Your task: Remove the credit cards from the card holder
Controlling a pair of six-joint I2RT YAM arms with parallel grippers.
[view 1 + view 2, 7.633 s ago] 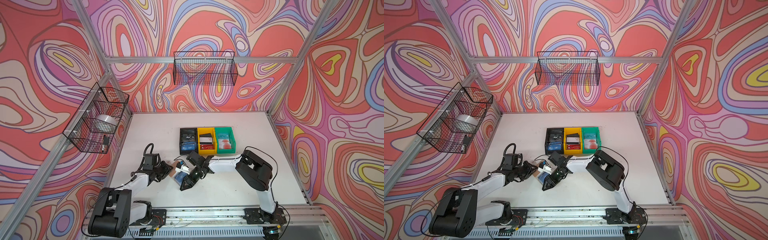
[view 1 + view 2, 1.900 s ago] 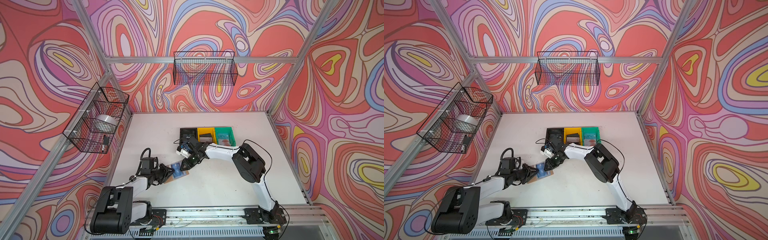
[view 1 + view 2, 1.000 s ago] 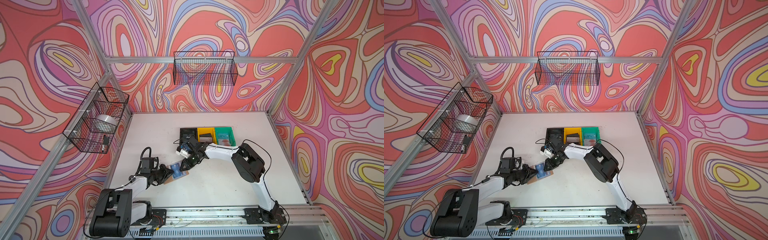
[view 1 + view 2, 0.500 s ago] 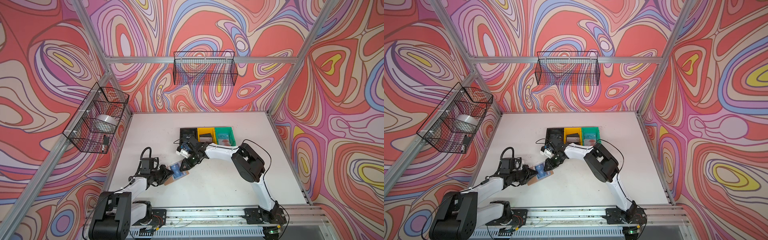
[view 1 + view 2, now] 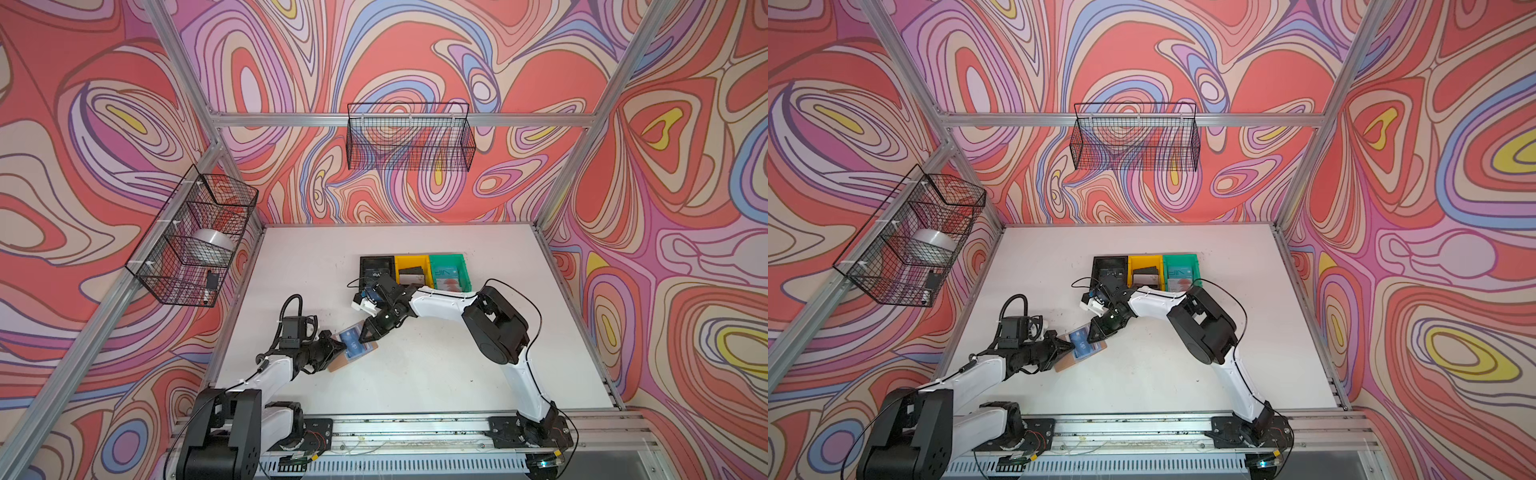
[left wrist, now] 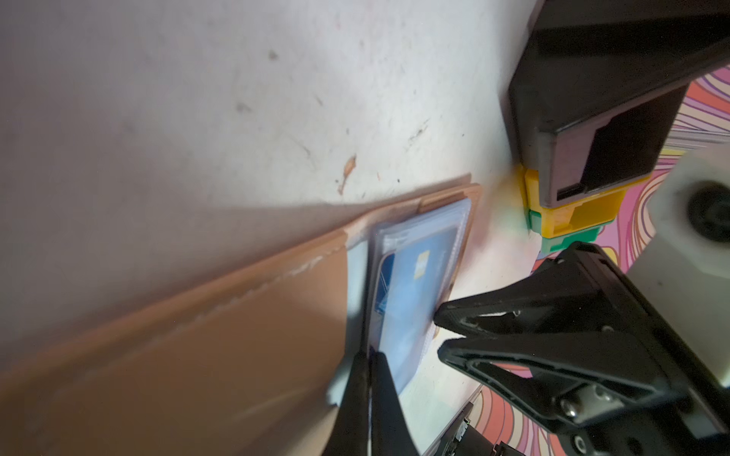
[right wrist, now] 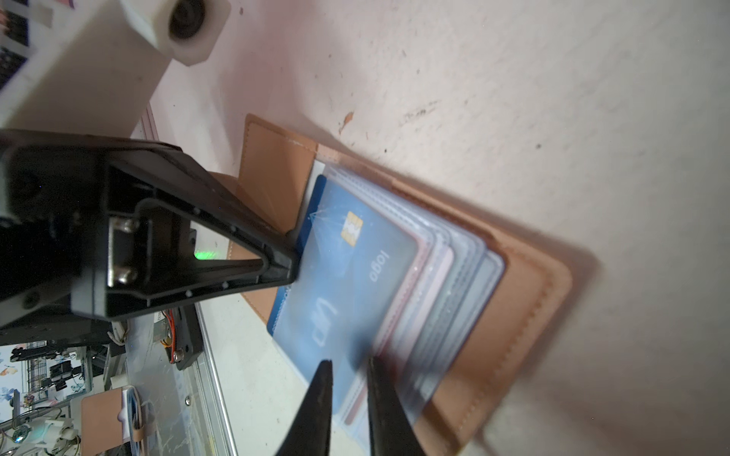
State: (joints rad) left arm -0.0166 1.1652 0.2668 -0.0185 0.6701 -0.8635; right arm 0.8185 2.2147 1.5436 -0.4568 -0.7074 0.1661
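Outermost, swirling red, pink, lilac and blue patterned walls (image 5: 415, 50) box in a scuffed white worktop (image 5: 415, 374), and two black wire baskets (image 5: 409, 137) hang on them. At the back of the worktop a black plastic bin (image 5: 362, 266), a yellow plastic bin (image 5: 411, 259) and a green plastic bin (image 5: 449, 257) stand touching in a row. Cards in the black and green ones read "Vip" and "VIP". Nearer the front the tan leather-like card holder (image 7: 513, 316) lies open and flat, its clear sleeve pages fanned. In the top page the blue plastic credit card (image 7: 347, 284) shows a gold chip, "logo" and "VIP", with one edge sticking out of the sleeve. The left fingers (image 6: 351, 402) are clenched on that edge. The right fingers (image 7: 316, 406) pinch the opposite edge of the sleeve pages.
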